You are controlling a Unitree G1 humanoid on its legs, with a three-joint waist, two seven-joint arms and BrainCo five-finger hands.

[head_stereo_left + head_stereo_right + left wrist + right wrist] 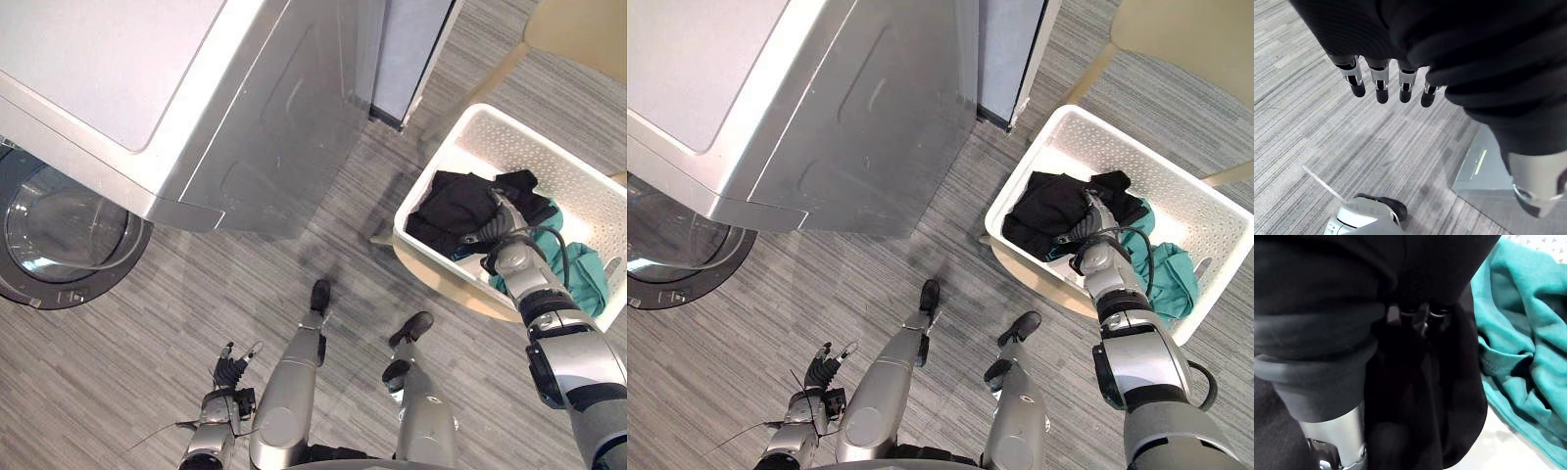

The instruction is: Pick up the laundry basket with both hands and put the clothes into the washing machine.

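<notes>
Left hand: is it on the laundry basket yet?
No: the left hand hangs low at the robot's side, fingers straight over the floor, well apart from the laundry basket.

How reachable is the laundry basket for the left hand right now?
Probably not reachable as things stand. The left hand hangs low at the robot's left, fingers relaxed above the floor, while the basket sits off to the right on a chair. The right hand is in it, on black clothes.
</notes>
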